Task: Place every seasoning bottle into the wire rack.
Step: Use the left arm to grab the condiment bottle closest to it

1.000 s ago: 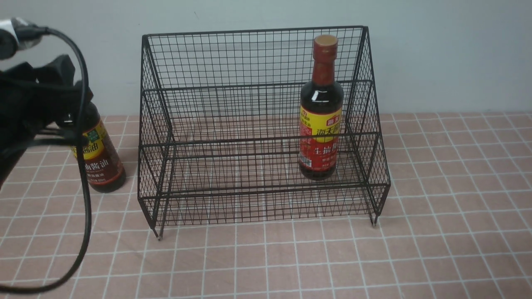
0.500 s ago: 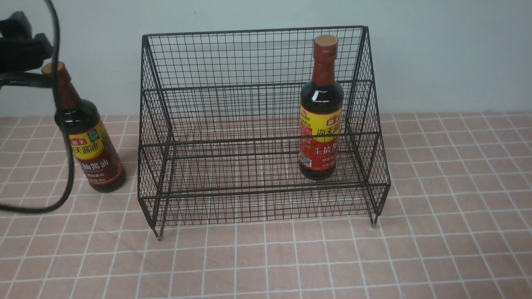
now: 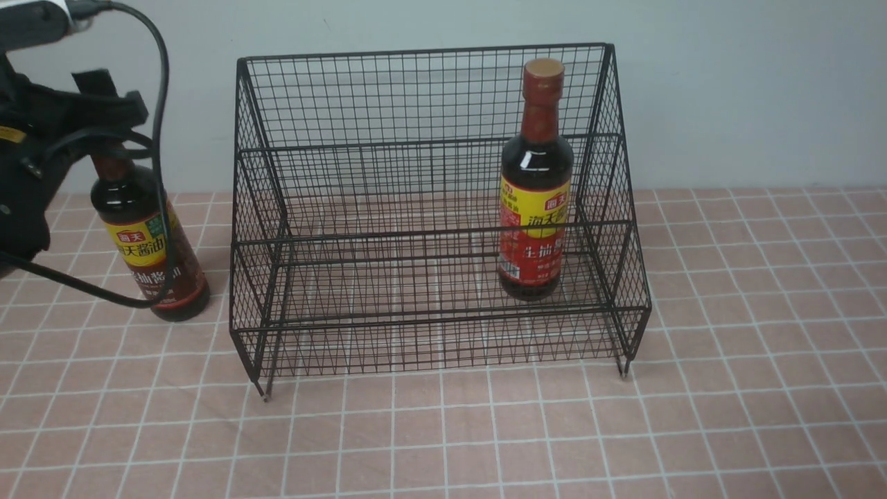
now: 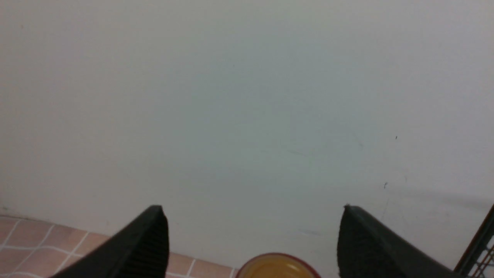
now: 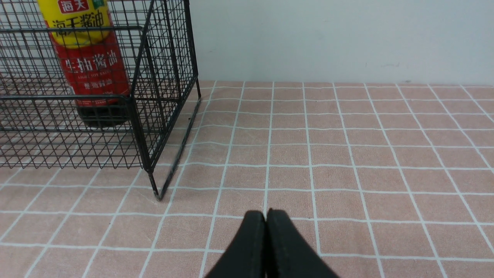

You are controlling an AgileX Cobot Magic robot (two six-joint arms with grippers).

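On the bench (image 3: 485, 430) just left of the wire rack (image 3: 429, 208), the brown-label bottle (image 3: 149, 249) stands upright, cap (image 4: 276, 268) between the wide-apart left fingers (image 4: 148, 247), the nearer arm; right fingers (image 5: 252, 247) pressed together, well away.

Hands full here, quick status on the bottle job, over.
Left gripper open at cap of brown-label soy-sauce bottle; right gripper shut, empty. Red-label soy-sauce bottle in wire rack, brown-label one outside. Cable hangs across it.

You had a pink tiled tabletop (image 3: 727, 388) with white grid lines. Behind it you saw a plain pale grey wall (image 3: 748, 90).
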